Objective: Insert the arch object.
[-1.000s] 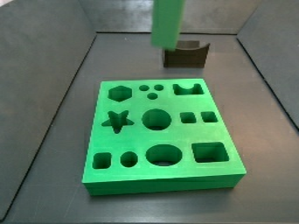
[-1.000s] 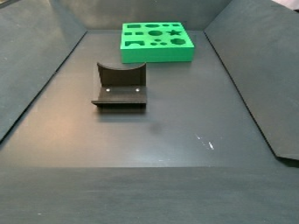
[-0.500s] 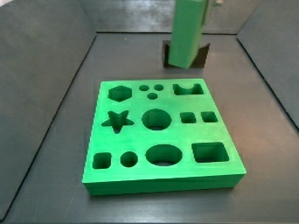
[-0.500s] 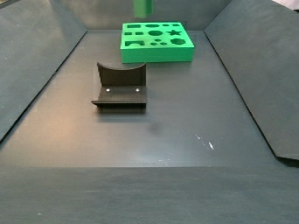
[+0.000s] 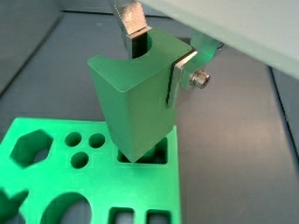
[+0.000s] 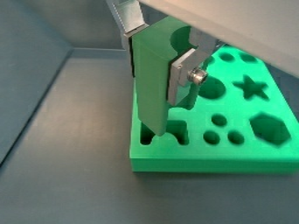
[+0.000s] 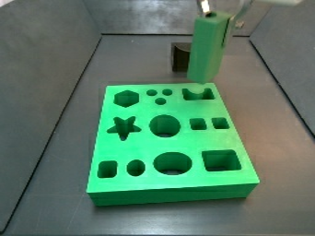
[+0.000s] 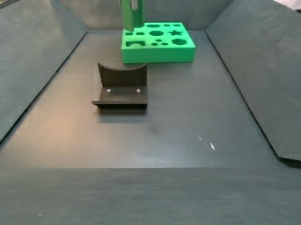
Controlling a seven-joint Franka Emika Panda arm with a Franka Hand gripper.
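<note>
The arch object [image 7: 205,51] is a tall bright-green peg, held upright. My gripper [image 7: 213,11] is shut on its upper end. In both wrist views the silver fingers [image 5: 184,75] [image 6: 183,77] clamp the arch object [image 5: 135,105] [image 6: 152,79] from two sides. Its lower end is still above the arch-shaped hole [image 5: 146,158] [image 6: 160,136] at a far corner of the green holed board [image 7: 142,147]. In a side view the arch object [image 8: 132,13] stands over the board [image 8: 159,55], with the gripper cut off at the frame edge.
The dark fixture [image 8: 121,85] stands on the grey floor, apart from the board; in a side view it [image 7: 180,57] is partly hidden behind the peg. Sloped grey walls enclose the floor. The board has several other shaped holes.
The gripper has carried the peg sideways and down, from above the fixture to above the board's arch-shaped hole.
</note>
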